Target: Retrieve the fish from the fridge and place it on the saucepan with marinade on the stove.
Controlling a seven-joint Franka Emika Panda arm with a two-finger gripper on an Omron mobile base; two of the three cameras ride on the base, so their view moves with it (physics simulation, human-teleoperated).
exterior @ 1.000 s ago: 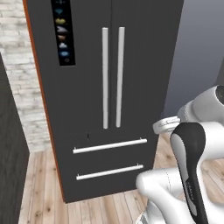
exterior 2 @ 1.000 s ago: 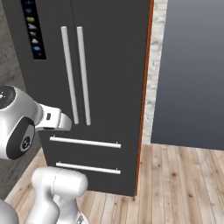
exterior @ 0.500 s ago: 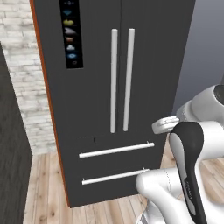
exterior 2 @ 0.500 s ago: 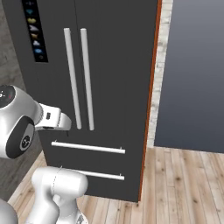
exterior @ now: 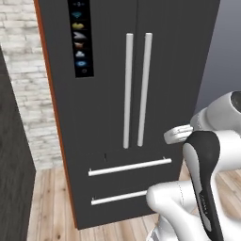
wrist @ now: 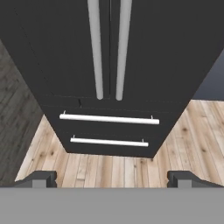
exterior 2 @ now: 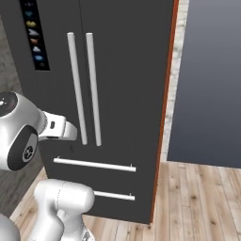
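Fridge (exterior: pixel 132 94) fills frame centre, both doors shut, twin silver handles (wrist: pixel 109 48) upright at top centre of hand view. Fish presumably inside, hidden. Gripper (wrist: pixel 112 178) at bottom of hand view, jaws spread wide, holding nothing, well short of the handles. Risk: the two handles sit close together, so jaws could straddle both or catch the wrong door.

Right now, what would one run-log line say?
stage: facing fridge | doors: shut | gripper: open, empty | fish: not yet fetched
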